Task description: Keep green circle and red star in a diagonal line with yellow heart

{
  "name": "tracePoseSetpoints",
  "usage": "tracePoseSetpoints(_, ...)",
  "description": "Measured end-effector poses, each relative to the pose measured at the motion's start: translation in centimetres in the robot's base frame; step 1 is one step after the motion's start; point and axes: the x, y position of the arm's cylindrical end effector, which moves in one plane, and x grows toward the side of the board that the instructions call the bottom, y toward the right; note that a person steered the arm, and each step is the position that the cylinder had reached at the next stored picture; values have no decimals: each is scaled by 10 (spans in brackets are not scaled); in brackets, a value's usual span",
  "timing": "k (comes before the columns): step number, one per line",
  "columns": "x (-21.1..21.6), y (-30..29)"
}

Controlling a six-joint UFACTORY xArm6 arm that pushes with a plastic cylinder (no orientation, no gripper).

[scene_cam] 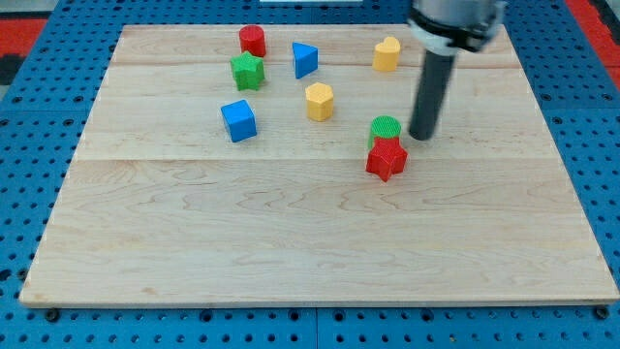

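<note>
Dark and straight, the rod comes down from the view's top right, and my tip (422, 136) rests on the surface (291, 242) just to the view's right of the green circle (386, 128), with a thin gap between them. This tool is a plain rod with nothing to spread or pinch, and it holds nothing.

Green circle and red star (387, 159) touch, the star directly below the circle toward the view's bottom. Up and slightly right of the pair, near the surface's top edge, stands the yellow heart (387, 54), well apart from both and just left of the rod's shaft.

Further left sits a yellow hexagon (319, 101), alone in the middle. Beyond it a blue triangle (304, 60) stands near the top edge, with a green star (247, 71) to its left and a red cylinder (253, 41) above that star, almost touching it. A blue cube (238, 120) lies below the green star, apart from it.

No containers show, and no writing can be read on anything.

All blocks keep to the upper half of the pale wooden surface. Its lower half, its left side and the strip along its right edge are open room. Around the surface runs a blue perforated board (29, 116).
</note>
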Motion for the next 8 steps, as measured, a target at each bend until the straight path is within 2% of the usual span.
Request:
tracePoseSetpoints(1,24,41)
tracePoseSetpoints(2,94,15)
tracePoseSetpoints(3,114,-45)
tracePoseSetpoints(4,96,-95)
tracePoseSetpoints(8,-2,-74)
